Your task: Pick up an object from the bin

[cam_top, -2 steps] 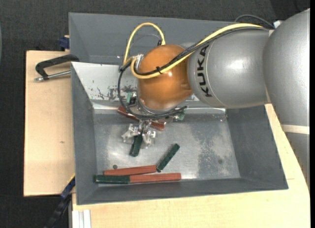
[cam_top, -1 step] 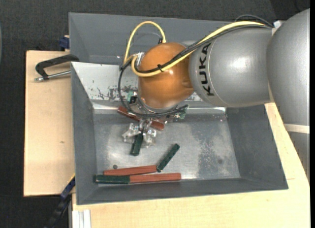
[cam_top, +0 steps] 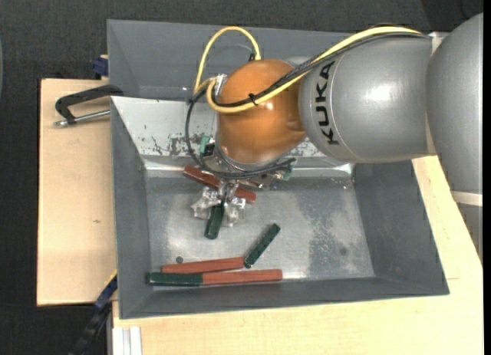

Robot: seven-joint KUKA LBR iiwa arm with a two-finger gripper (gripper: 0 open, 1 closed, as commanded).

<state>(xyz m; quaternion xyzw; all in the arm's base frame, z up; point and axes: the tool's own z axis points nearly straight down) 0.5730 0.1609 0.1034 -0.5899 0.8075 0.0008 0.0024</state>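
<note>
One short dark green stick (cam_top: pixel 212 226) is the likely pick. It lies left of middle on the bin (cam_top: pixel 337 246) floor, tilted, its upper end right under the gripper (cam_top: pixel 221 203) and its lower end poking out toward the near wall. Gripper is down low at floor level, directly over that upper end. Open or closed: cannot tell, the metal parts bunch up under the orange cover (cam_top: pixel 257 119) and the stick's top is lost among them. So no confirmed grasp, and the stick looks flat on the floor, not lifted.

Just behind the gripper, a red-brown stick (cam_top: pixel 198 172) lies along the foot of the far wall, close to or touching the gripper body; contact not clear. A second dark green stick (cam_top: pixel 261 244) lies apart to the right, tilted, untouched. Along the near wall sits a row: a long red stick (cam_top: pixel 244 275), another reddish stick (cam_top: pixel 201 267) just above it, and a dark green piece (cam_top: pixel 170 278) at the left end. All well apart from the gripper.

Progress, as a judgement: approach and descent done, arm (cam_top: pixel 368 100) reaching in from the right. Left to do: secure the grip on the stick, lift it clear of the floor and out of the bin.
</note>
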